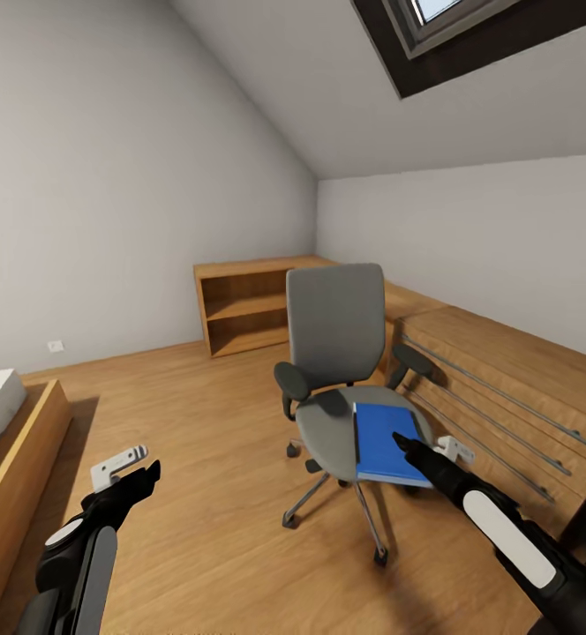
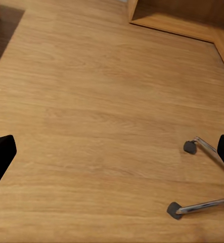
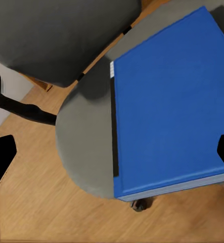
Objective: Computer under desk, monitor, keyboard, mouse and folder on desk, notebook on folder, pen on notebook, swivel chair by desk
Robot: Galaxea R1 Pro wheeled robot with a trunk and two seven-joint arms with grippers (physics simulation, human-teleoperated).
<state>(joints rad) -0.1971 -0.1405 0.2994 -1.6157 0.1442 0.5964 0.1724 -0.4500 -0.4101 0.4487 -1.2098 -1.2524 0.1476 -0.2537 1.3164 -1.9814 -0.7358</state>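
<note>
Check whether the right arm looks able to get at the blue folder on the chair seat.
Probably yes. The right gripper hovers open just above the blue folder, which lies flat and uncovered on the chair seat, nothing between them.

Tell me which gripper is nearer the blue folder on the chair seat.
Right. The right gripper hovers open just over the blue folder on the swivel chair seat. The left gripper hangs open over bare floor, well off to the chair's side.
</note>
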